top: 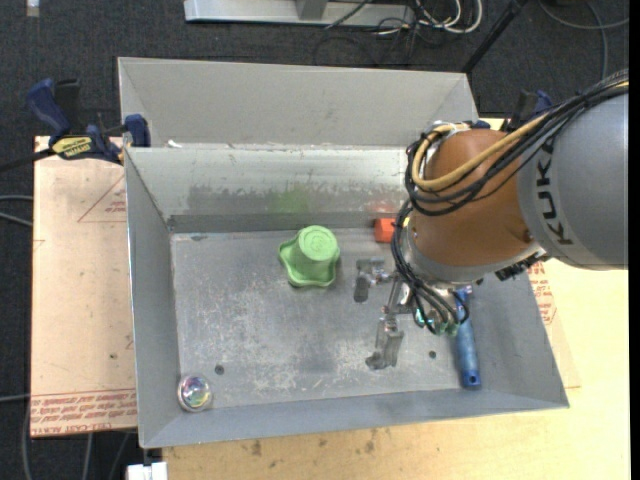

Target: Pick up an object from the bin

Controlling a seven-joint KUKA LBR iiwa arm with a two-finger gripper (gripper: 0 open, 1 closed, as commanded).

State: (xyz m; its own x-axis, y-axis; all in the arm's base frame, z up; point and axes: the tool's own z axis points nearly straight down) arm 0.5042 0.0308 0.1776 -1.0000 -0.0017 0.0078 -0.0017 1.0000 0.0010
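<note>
My gripper (375, 316) hangs low over the bin floor, right of centre, open with nothing between its fingers. One fingertip (364, 282) stands just right of a green ridged cup-shaped thing (310, 257) that lies toward the back middle. The other fingertip (382, 354) is nearer the front wall. A blue pen-like stick (467, 356) lies to the right of the gripper, partly under the arm. A small orange block (384, 230) sits by the back wall, just behind the gripper.
A small shiny ball (194, 393) rests in the front left corner. The arm with its orange cover and cables hangs over the bin's right side, hiding the floor beneath it.
</note>
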